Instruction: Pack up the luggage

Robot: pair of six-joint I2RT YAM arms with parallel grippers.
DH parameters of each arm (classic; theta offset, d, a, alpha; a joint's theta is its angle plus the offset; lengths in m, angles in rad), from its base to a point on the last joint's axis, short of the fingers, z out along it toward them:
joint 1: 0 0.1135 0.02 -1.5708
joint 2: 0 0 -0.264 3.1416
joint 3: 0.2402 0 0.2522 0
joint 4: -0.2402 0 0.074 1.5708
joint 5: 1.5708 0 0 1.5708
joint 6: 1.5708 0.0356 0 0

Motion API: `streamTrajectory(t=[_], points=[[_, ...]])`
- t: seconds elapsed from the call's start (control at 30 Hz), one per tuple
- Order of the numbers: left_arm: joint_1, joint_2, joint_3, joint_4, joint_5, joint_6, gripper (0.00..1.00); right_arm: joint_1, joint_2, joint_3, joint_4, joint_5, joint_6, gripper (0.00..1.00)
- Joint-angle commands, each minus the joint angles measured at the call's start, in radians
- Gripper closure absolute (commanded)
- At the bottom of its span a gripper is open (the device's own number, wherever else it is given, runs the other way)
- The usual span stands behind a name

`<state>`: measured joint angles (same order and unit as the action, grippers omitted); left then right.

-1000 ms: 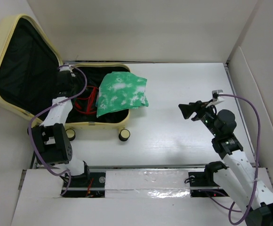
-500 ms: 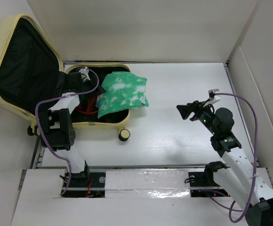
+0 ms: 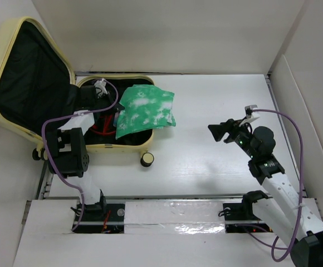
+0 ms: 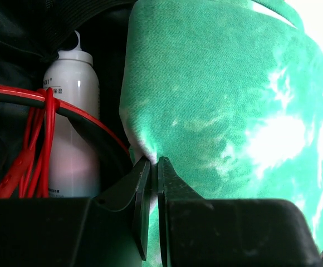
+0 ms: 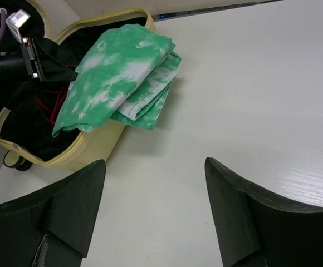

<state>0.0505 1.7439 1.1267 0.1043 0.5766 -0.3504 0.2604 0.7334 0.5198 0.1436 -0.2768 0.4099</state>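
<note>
The luggage is laid open at the left of the desk, lid tipped back. A folded green-and-white cloth is draped half inside, half over its right rim. The left jaws are pressed together on that cloth's edge, beside a white bottle and red cord. The right jaws are spread wide above the desk, nothing gripped.
</note>
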Motion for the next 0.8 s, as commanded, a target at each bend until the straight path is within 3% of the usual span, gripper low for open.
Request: streamTrajectory(t=[0.0,0.23,0.57,0.77], points=[[0.005,-0.078,0.001,0.022,0.026,-0.018,1.00,0.017,-0.009,0.008,0.059,0.001,-0.022,0.23],[0.129,-0.285,0.014,0.002,-0.196,-0.102,1.00,0.036,0.000,0.013,0.062,0.005,-0.025,0.23],[0.192,-0.224,0.093,-0.135,-0.510,-0.049,1.00,0.046,-0.008,0.014,0.053,0.024,-0.031,0.23],[0.203,-0.190,0.065,-0.157,-0.607,-0.027,1.00,0.056,0.000,0.017,0.056,0.024,-0.033,0.23]])
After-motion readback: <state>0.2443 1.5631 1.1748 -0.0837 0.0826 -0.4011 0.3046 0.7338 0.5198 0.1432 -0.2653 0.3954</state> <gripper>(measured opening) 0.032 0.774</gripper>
